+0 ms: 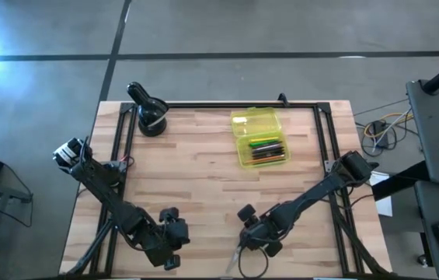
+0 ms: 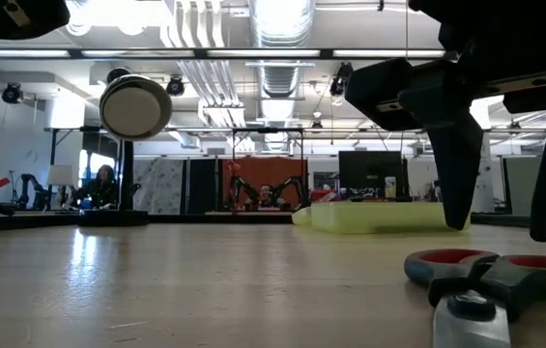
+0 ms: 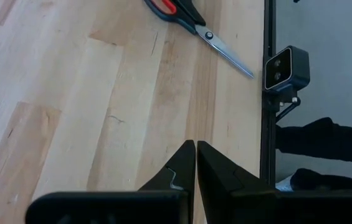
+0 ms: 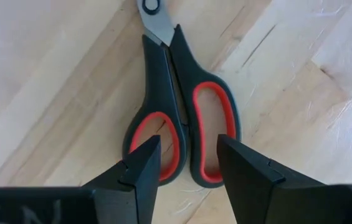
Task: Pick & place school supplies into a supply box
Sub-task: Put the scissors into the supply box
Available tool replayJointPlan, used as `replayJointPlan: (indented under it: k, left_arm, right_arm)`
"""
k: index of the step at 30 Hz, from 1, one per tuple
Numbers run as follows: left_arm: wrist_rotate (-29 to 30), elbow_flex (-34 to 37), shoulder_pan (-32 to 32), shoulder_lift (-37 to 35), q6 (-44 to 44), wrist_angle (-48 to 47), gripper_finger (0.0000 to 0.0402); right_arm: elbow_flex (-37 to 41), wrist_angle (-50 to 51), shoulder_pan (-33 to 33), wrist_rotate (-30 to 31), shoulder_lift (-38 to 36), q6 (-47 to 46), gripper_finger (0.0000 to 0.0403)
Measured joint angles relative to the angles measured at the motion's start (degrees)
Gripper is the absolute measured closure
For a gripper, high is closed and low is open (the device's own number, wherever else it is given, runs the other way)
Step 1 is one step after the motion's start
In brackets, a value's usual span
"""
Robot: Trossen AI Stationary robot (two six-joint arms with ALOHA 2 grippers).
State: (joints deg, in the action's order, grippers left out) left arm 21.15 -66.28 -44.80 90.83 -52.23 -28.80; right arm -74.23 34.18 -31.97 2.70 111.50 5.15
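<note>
The red-handled scissors point(image 4: 182, 124) lie flat on the table near its near edge, also seen in the high view point(image 1: 235, 253), the low view point(image 2: 490, 271) and the left wrist view point(image 3: 191, 22). My right gripper point(image 4: 188, 158) is open and hovers just above their handle loops, one finger on either side, touching nothing. My left gripper point(image 3: 195, 149) is shut and empty, waiting near the near edge point(image 1: 179, 235), left of the scissors. The yellow-green supply box point(image 1: 260, 140) stands open toward the far edge with several pens point(image 1: 267, 149) inside.
A black round stand point(image 1: 151, 117) sits at the far left corner. A black frame rail point(image 1: 227, 104) runs along the far edge and down both sides. Bare wood point(image 1: 203, 179) lies between the box and the grippers. A small camera point(image 3: 286, 67) is mounted at the near edge.
</note>
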Motion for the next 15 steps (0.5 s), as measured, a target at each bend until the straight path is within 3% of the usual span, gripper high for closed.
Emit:
replayJointPlan:
  k: [15]
  left_arm:
    - [0.66,0.0,0.02,0.0,-0.62,0.02,0.0401]
  right_arm:
    - [0.55,-0.25,0.27,-0.3,0.0,0.21,0.0232]
